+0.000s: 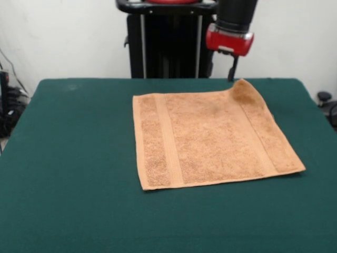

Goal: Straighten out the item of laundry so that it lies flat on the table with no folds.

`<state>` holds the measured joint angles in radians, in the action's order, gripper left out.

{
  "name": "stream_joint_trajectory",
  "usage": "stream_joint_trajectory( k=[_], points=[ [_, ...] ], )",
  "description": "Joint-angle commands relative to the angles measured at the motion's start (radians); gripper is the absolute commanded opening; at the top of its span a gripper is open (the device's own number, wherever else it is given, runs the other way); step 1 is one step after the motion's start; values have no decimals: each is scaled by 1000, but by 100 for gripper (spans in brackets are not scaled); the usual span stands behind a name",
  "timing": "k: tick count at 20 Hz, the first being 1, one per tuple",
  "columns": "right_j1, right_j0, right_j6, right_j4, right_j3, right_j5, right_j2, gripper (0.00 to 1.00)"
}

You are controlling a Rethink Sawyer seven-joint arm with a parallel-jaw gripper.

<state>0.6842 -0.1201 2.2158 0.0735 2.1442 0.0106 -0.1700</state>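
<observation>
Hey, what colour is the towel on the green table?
The towel is orange-tan, with flat woven bands near two edges; the front view shows it best.

A robotics lab or test room: a black pedestal (168,45) carries a red and black robot arm (231,29) at the far side of a large table (68,174) covered in dark green cloth, against a bare white wall (63,37), with loose cables (10,105) at the left edge.

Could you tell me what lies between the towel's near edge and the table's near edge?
Nothing: in the front view, only bare green cloth of the table lies before the towel.
</observation>
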Motion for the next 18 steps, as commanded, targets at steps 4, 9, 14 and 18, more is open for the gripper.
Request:
stream_joint_trajectory(
  k=[4,9,14,18],
  points=[
    [-199,-42,118,-83,-235,25,-14,100],
    [-237,-84,164,-119,-239,-18,-22,100],
    [-250,-125,196,-148,-206,-56,-16,100],
    [-278,-153,214,-165,-182,-103,-12,100]
  ],
)
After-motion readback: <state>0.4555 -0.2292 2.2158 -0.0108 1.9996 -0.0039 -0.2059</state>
